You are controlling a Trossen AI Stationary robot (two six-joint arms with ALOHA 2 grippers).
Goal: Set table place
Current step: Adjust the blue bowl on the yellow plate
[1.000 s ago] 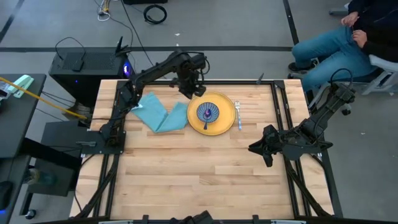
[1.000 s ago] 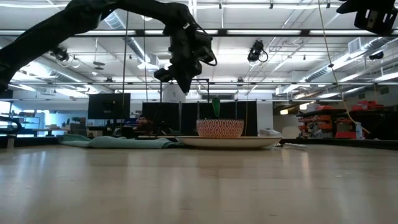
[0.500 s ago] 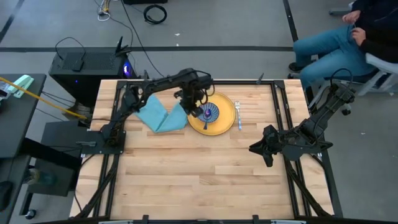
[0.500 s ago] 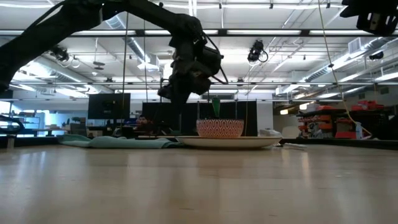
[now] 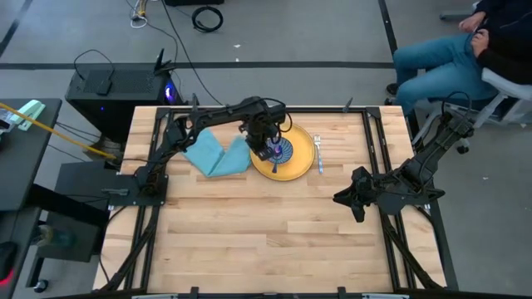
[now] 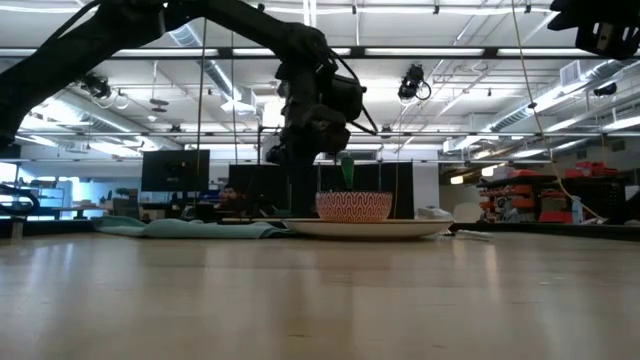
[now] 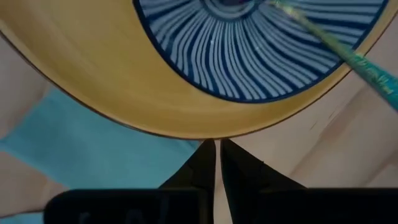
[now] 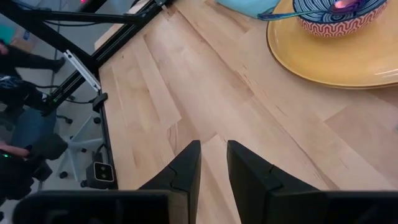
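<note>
The yellow plate (image 5: pixel 291 169) lies at the table's far middle, with the blue patterned bowl (image 5: pixel 283 150) standing on it. A spoon (image 5: pixel 275 160) rests with its purple head in the bowl, and its teal handle (image 7: pixel 357 60) leans out over the rim. The fork (image 5: pixel 317 150) lies on the wood right of the plate, the light blue napkin (image 5: pixel 214 153) left of it. My left gripper (image 7: pixel 217 150) hangs shut above the plate's left rim (image 7: pixel 186 127), beside the bowl. My right gripper (image 8: pixel 213 158) waits, slightly open, at the table's right side (image 5: pixel 356 196).
Black rails (image 5: pixel 378 141) run along the table's left and right sides. Bare wood (image 5: pixel 266 232) fills the near half. A seated person (image 5: pixel 453 54) is beyond the far right corner, and a black side desk (image 5: pixel 25 166) stands to the left.
My left gripper has travelled from beyond the plate's far left rim toward the table's near edge. It now stands over the plate's left rim next to the bowl. The plate, bowl, spoon, fork and napkin have stayed put.
</note>
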